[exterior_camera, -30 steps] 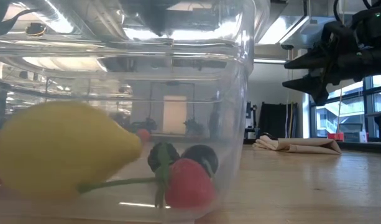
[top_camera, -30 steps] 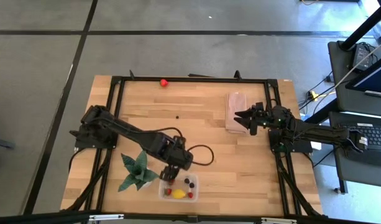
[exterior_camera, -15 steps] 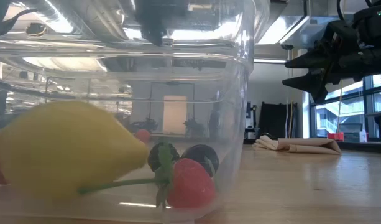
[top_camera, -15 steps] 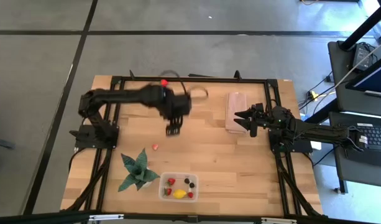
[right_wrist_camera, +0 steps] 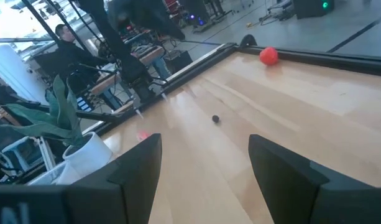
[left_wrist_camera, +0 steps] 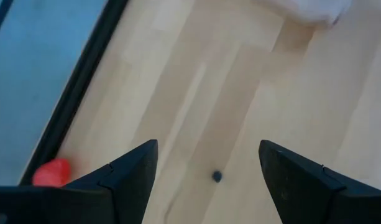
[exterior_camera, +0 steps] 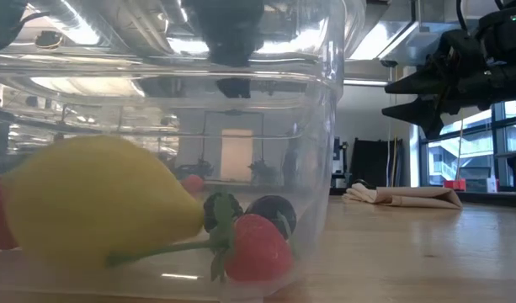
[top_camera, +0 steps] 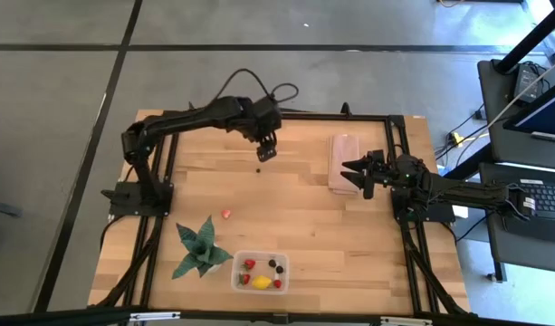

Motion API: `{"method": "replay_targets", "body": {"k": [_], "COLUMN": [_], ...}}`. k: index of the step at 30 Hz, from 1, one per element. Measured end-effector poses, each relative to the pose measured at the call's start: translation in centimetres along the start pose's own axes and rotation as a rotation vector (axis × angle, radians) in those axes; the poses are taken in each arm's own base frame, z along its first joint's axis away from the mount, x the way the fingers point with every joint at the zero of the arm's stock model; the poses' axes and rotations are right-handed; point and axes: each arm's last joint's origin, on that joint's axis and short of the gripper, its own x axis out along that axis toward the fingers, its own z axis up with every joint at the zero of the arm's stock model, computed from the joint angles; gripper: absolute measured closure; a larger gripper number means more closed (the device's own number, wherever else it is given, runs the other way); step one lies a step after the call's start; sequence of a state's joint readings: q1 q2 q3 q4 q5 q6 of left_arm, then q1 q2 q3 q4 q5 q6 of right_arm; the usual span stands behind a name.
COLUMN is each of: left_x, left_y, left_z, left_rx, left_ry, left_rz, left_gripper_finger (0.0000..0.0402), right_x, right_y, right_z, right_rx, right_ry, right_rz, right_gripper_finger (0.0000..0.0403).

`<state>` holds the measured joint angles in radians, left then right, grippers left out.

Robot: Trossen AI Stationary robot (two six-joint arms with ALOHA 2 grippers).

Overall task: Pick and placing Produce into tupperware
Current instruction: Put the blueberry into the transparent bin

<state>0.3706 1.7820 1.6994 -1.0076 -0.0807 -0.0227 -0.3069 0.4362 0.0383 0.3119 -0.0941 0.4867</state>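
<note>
Table: light wood with a black frame along its edges.

Left side, near edge: a green spiky-leaved plant lies on the wood. Just beside it, toward the middle, stands the clear tupperware, close to the near edge. Inside it are a strawberry, a yellow lemon-like piece, two dark berries and two more red pieces. In the low view the container wall fills most of the picture, with the lemon-like piece resting against a strawberry on the bottom.

Loose produce: one small red piece lies on the bare wood between the plant and the table's middle, apart from the container. A red round fruit sits at the far edge against the frame. A small dark berry lies on the wood nearer the middle of the far half.

Left gripper: raised over the far half of the table, between the red round fruit and the dark berry. Fingers spread apart, nothing between them. Its wrist view shows the dark berry between the fingers and the red fruit beside the frame.

Right side: a folded beige cloth lies flat. The right gripper hovers at the cloth's edge, fingers spread, grasping nothing.
</note>
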Motion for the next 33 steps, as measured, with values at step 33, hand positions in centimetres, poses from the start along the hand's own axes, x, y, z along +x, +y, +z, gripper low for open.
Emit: {"method": "replay_targets", "body": {"k": [33], "left_x": [11.7], "left_y": [-2.9], "left_z": [-7.0], "left_rx": [-0.287], "left_ry": [0.181], "left_rz": [0.077], "left_gripper_finger": [0.0129], "right_x": [0.0], "right_y": [0.0], "right_z": [0.3], "right_rx": [-0.048], "right_ry": [-0.041], "right_rz": [-0.012], "right_gripper_finger": [0.0160]}}
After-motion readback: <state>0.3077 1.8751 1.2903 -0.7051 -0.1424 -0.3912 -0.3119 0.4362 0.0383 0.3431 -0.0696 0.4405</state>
